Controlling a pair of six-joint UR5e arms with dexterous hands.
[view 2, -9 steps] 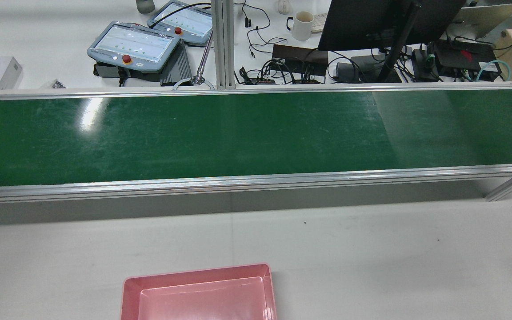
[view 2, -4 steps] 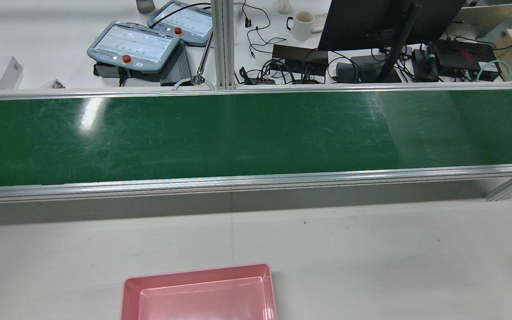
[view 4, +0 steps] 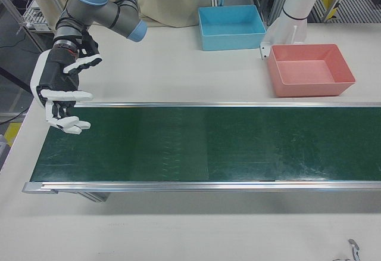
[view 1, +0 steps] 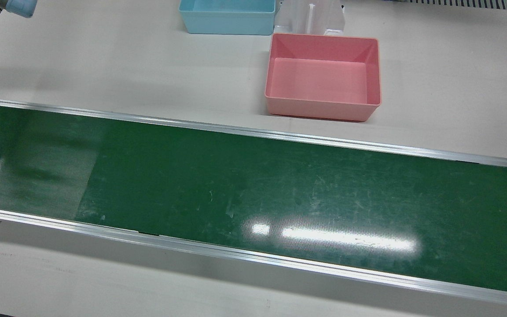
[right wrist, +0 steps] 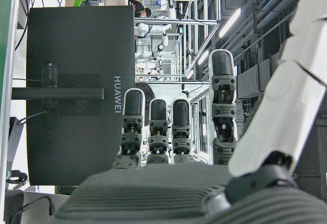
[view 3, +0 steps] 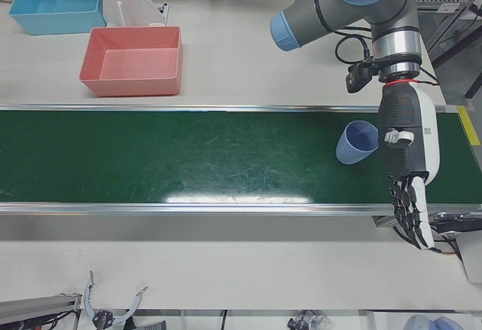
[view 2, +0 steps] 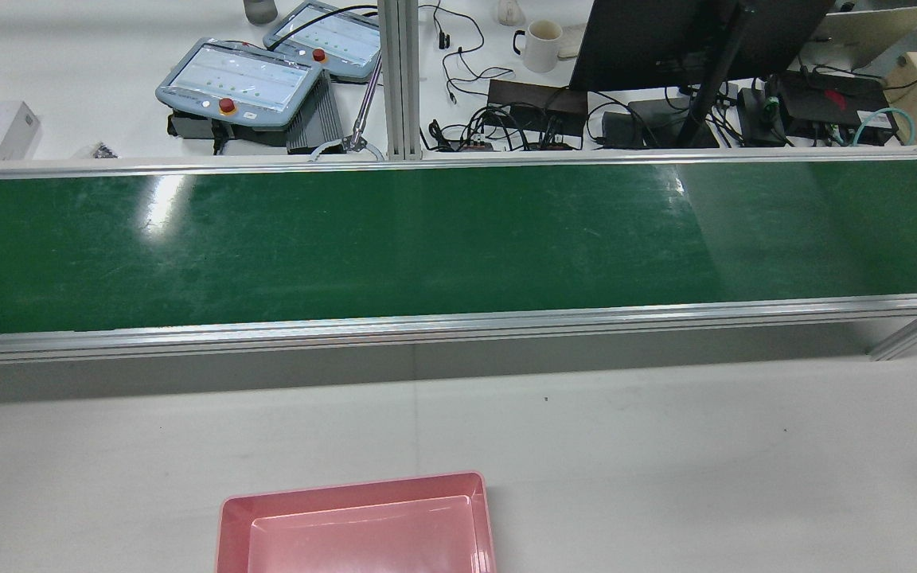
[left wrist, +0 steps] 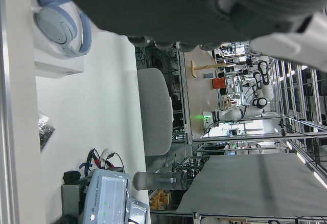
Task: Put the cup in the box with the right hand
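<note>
While the cup remains on the belt, I log the task as not begun; nothing is in the box.

Front view: neither of my hands shows. The pink box (view 1: pixel 323 77) sits empty on the white table (view 1: pixel 104 66), just beside the conveyor belt (view 1: pixel 253 189). A blue box (view 1: pixel 227 16) stands past it. No cup shows here.

Rear view: only the pink box's near end shows, at the bottom edge, still empty. No hand and no cup in frame.

Left-front view: the blue cup (view 3: pixel 357 142) stands upright on the belt, just beside my left hand (view 3: pixel 407 166), on its pedestal side. Whether they touch I cannot tell. Left hand is released, fingers straight and apart, pointing down past the belt's edge, holding nothing.

Right-front view: my right hand (view 4: pixel 59 97) hovers at the opposite end of the belt, well apart from the box and far from the cup. Fingers are spread and loosely curled, grasping nothing.

Left hand view: palm underside only; no cup seen.

Right hand view: fingers (right wrist: pixel 156 127) extended, apart, empty.

Remaining, by my judgement: cup must reach the right hand, then grasp, carry, release in the pink box.
</note>
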